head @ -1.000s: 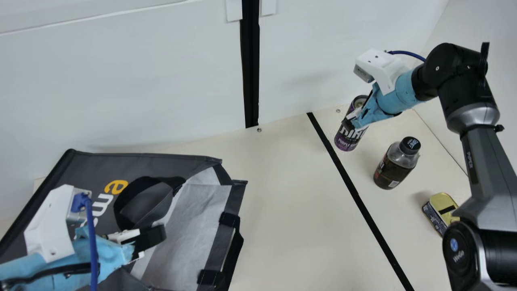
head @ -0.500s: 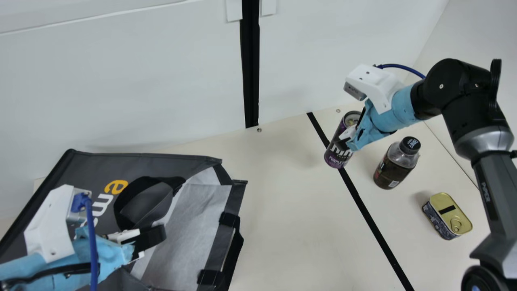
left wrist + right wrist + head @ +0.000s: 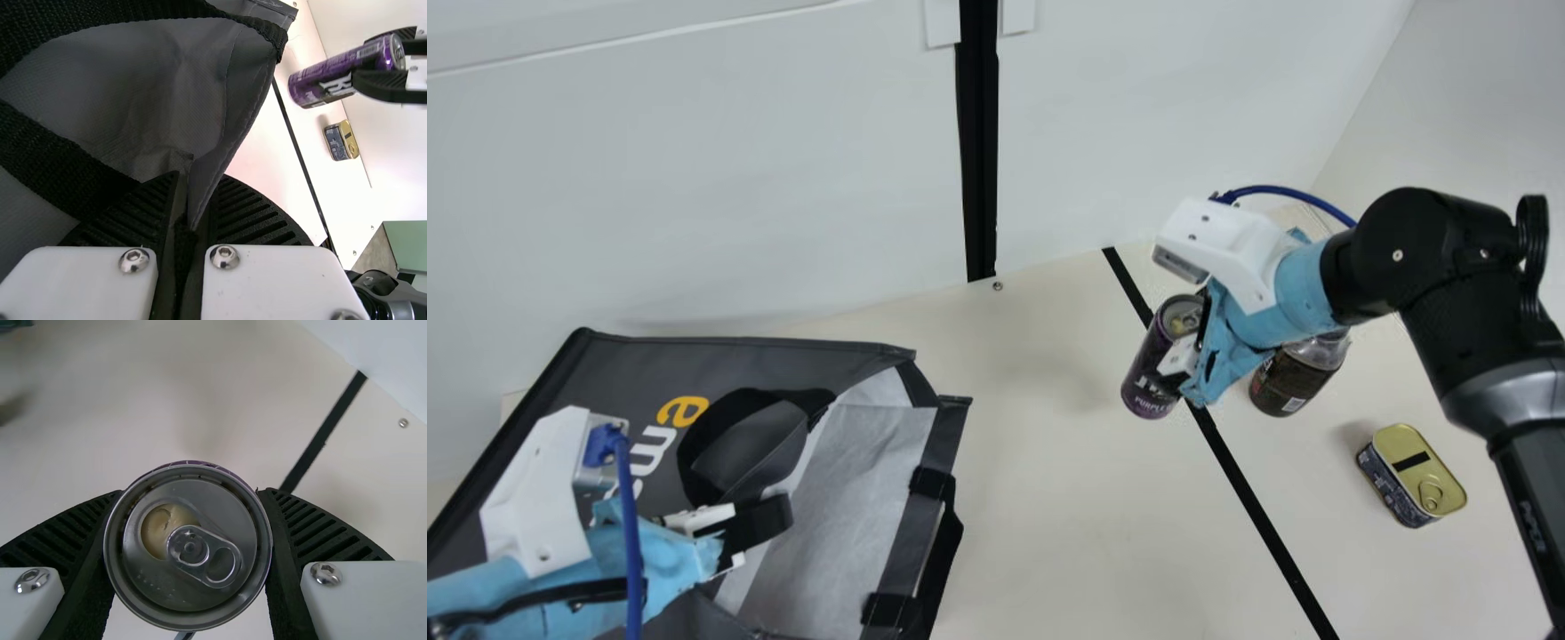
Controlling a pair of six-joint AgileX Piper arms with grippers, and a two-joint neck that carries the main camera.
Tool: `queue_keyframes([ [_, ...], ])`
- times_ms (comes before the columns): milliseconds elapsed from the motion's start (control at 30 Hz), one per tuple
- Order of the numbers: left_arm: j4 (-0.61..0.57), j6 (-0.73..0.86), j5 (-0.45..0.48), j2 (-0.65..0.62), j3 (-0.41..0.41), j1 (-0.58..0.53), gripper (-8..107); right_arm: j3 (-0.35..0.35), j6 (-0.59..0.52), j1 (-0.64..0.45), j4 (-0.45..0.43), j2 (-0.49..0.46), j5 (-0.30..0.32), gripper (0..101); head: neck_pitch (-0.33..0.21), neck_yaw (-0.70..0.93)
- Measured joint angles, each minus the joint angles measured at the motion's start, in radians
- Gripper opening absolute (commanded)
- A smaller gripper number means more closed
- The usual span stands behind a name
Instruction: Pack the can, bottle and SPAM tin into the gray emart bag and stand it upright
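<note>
Left gripper (image 3: 195, 190) pinches the bag (image 3: 623, 364) by its edge, likely to steady the mouth; right gripper (image 3: 192, 492) clamps the can (image 3: 1149, 378), base free for lowering; main view, from the can: bag eight o'clock; bottle (image 3: 1288, 384) three; SPAM tin (image 3: 1409, 476) four.

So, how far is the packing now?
Done: the bag looks open, its pale lining showing. In hand: the left gripper pinches its edge; the right gripper holds the can above the table. Remaining: packing the can, bottle and tin, all outside, and standing up the bag, which lies on its side.
</note>
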Motion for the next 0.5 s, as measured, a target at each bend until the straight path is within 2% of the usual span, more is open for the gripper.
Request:
queue_keyframes([
  [500,0.000,0.000,0.000,0.000,0.000,0.000,-8,0.191,-0.160,0.097,0.076,-0.111,0.000,0,0.000,0.002],
])
